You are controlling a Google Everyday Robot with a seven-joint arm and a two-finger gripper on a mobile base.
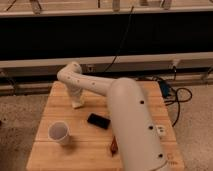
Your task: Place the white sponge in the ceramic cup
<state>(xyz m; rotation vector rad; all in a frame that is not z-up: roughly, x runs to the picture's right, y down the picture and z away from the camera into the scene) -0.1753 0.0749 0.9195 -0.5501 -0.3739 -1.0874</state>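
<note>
The ceramic cup [59, 133] is plain white and stands upright on the front left of the wooden table [60, 97]. My white arm reaches from the lower right across the table to the back left. There my gripper [77, 102] points straight down and its tip is at the tabletop. The white sponge cannot be told apart from the pale gripper end; it is hidden there or out of view. The cup is about a cup's height nearer the front than the gripper and slightly to its left.
A flat black object [98, 120] lies at the table's middle, between cup and arm. A small reddish-brown thing [114, 145] lies by the arm near the front. A small white item [161, 130] sits at the right edge. Cables [172, 97] lie on the floor at right.
</note>
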